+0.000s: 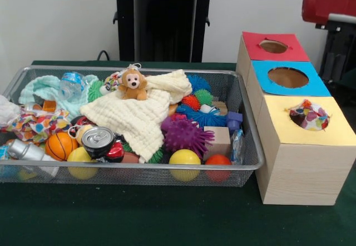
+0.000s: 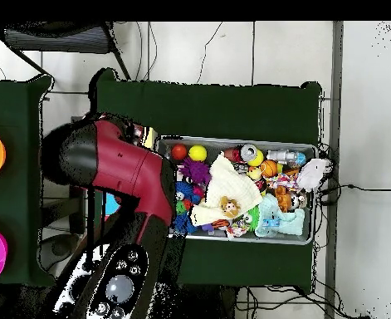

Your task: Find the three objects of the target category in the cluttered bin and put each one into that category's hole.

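Observation:
The wire mesh bin point(image 1: 139, 168) stands on the green table, full of clutter; it also shows in the overhead view point(image 2: 248, 139). One dotted cloth point(image 1: 310, 115) sits bunched in the ragged hole point(image 1: 295, 122) of the yellow-topped box point(image 1: 295, 137), partly sticking out. A second dotted cloth point(image 1: 34, 124) lies at the bin's left end. A third dotted piece point(image 1: 113, 80) peeks out behind the toy monkey point(image 1: 133, 84). The gripper shows at the far right of the front view. The red arm point(image 2: 115, 162) is seen in the overhead view, and it covers the boxes there.
The blue-topped box point(image 1: 286, 79) and red-topped box point(image 1: 273, 47) stand behind the yellow one. The bin also holds a cream waffle cloth point(image 1: 136, 118), mint cloth point(image 1: 44, 87), purple spiky ball point(image 1: 185, 134), can point(image 1: 98, 139), basketball point(image 1: 60, 146) and yellow ball point(image 1: 184, 160).

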You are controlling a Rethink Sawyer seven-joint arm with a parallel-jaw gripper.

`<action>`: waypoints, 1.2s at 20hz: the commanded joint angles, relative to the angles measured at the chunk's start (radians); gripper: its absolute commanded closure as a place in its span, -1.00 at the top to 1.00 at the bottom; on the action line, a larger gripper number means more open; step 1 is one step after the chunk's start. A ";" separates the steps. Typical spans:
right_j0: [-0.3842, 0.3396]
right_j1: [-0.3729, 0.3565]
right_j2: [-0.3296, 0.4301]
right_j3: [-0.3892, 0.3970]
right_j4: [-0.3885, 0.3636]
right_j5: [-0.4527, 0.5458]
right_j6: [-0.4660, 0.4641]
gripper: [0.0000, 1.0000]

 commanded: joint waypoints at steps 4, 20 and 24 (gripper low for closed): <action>-0.012 0.131 0.077 0.050 -0.049 0.106 0.241 -1.00; -0.034 0.155 0.160 0.082 -0.011 0.080 0.227 -1.00; -0.040 0.145 0.157 0.075 -0.015 0.110 0.222 -1.00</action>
